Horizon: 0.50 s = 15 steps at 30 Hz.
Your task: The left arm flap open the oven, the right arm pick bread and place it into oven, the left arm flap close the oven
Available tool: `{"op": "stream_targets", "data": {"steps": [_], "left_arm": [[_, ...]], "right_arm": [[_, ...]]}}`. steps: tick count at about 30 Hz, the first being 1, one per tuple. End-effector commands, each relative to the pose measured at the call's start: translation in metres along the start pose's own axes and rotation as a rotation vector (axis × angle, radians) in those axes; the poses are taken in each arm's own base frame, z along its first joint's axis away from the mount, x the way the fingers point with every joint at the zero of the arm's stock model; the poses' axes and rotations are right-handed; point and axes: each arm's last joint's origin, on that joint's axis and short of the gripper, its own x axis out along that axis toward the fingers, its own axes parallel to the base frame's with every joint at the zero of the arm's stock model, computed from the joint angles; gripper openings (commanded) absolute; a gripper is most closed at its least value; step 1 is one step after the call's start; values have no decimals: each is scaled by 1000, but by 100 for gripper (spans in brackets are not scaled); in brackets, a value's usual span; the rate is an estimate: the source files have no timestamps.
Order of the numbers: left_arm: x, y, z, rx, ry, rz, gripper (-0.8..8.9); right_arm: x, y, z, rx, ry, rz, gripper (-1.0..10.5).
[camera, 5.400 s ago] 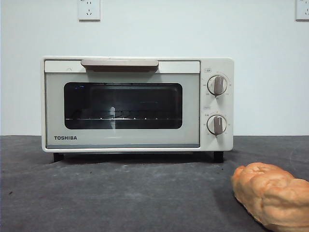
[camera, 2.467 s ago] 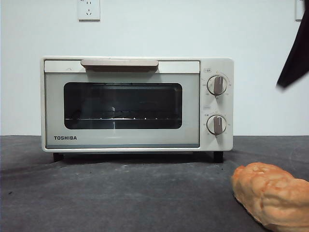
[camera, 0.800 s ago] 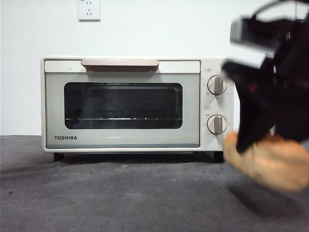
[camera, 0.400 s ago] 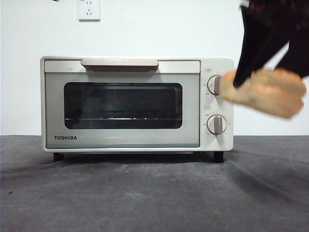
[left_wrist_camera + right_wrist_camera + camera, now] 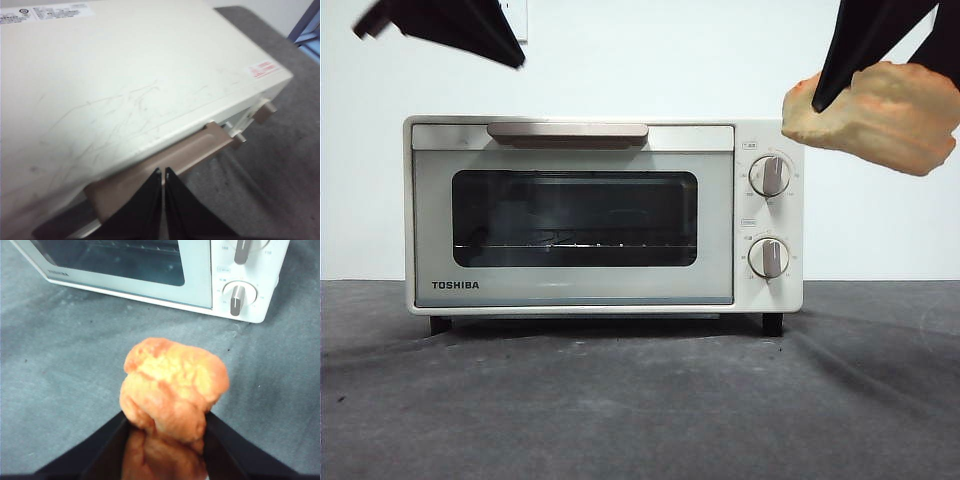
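The cream-white TOSHIBA oven (image 5: 600,215) stands on the dark table with its door shut; its beige top handle (image 5: 568,132) runs along the front. My right gripper (image 5: 167,420) is shut on the golden-orange bread (image 5: 875,115) and holds it in the air at the upper right, in front of and above the knobs (image 5: 770,176). The bread also shows in the right wrist view (image 5: 172,385). My left gripper (image 5: 163,172) is shut and empty, hovering just above the handle (image 5: 165,162); in the front view it shows as a dark tip at the top left (image 5: 445,25).
The oven's flat top (image 5: 115,75) fills the left wrist view. Grey table cloth (image 5: 620,400) stretches in front of the oven. A wall socket (image 5: 518,15) sits on the white wall behind.
The right gripper took the bread off the table at the right and has lifted it up to the level of the oven's top. The left gripper has come into view at the top left.
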Motion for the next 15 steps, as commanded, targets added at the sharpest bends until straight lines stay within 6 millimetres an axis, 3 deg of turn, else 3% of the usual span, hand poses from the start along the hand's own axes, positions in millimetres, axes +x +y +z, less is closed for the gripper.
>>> {"op": "stream_targets", "data": {"steps": [1,15], "left_arm": [[11,-1,8,50,-4,4,16],[48,-3,0,97,69,28,16]], "right_arm": [[-4,3,4,-14,-16,12,193],[-5,3,3,-18,-14,11,193]]}}
